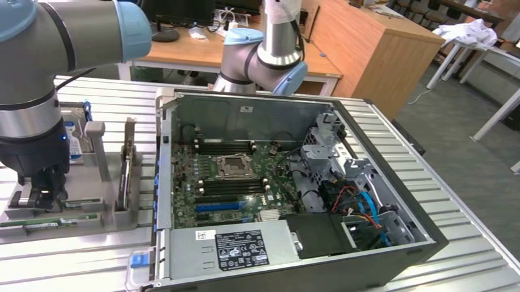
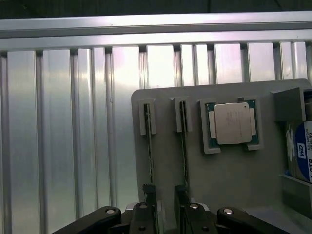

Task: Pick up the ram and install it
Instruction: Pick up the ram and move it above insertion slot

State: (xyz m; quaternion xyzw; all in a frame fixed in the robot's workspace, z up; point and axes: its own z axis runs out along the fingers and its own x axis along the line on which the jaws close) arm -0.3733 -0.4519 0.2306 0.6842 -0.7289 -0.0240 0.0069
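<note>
At the exterior view's left, the grey and pale blue robot arm reaches down over a flat grey plastic holder tray, which lies on the ribbed aluminium table. The black gripper hangs low over this tray. Its two fingers stand apart, so it is open, and nothing is held between them. Close under it in that view, a long thin green circuit-board ram stick with pale labels runs along the tray's near edge.

In the wrist view the gripper is over the ends of two such sticks, the first ram stick and the second ram stick. Each one stands on its edge in its own narrow slot of the tray. The fingers are very near to both sticks, but I cannot tell if they touch. Beside the sticks a square silver processor chip sits in a shallow frame, and past it stands a silver hard drive with a blue-white label.

Further to the exterior view's right, well apart from the gripper, the open dark grey computer case lies on its side. Inside is the green motherboard with black memory slots on both sides of a metal processor socket, a long blue expansion slot, and a silver power supply with a black label. Behind the case stands a wooden desk.
</note>
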